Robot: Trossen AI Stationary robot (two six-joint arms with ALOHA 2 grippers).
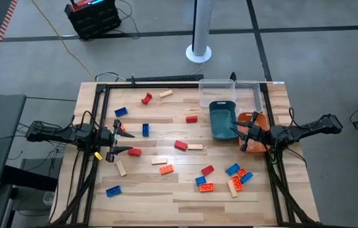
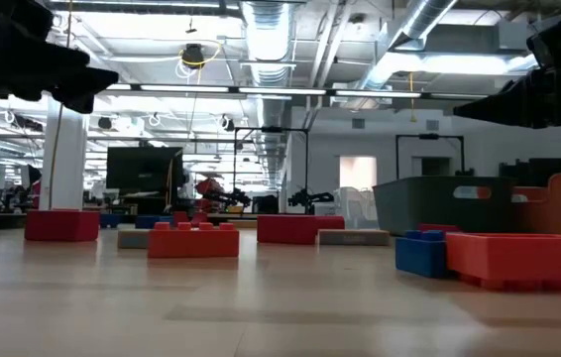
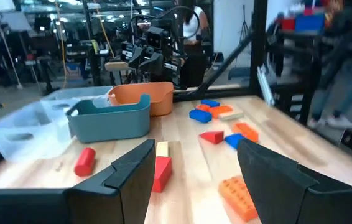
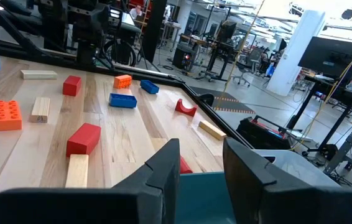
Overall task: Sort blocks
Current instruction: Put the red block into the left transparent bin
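Pale wooden table (image 1: 185,190), plank-grained, is carrying the blocks (image 1: 180,144), scattered loose across it; none are sitting in a tray yet by my reading. High view: I am holding my left gripper (image 1: 119,136) at the table's left side, fingers spread, empty. My right gripper (image 1: 245,134) is hanging by the teal tray (image 1: 222,119) and the orange tray (image 1: 260,120), with the clear tray (image 1: 217,92) behind.

Low view: studded red brick (image 2: 192,240) and smooth red block (image 2: 61,225) are standing on the glossy boards; both arms are showing only as dark shapes overhead.

Left wrist view: my fingers (image 3: 135,171) are standing apart, well short of a red block (image 3: 162,173) butted against a tan wooden one (image 3: 162,148). Risk, I judge: closing here would catch neither.

Right wrist view: my fingers (image 4: 166,168) are parted, nothing between them, above the teal tray's rim (image 4: 194,186). Risk: dropping lower could knock the hard plastic wall. Rounded red piece (image 4: 186,108) may roll if bumped.
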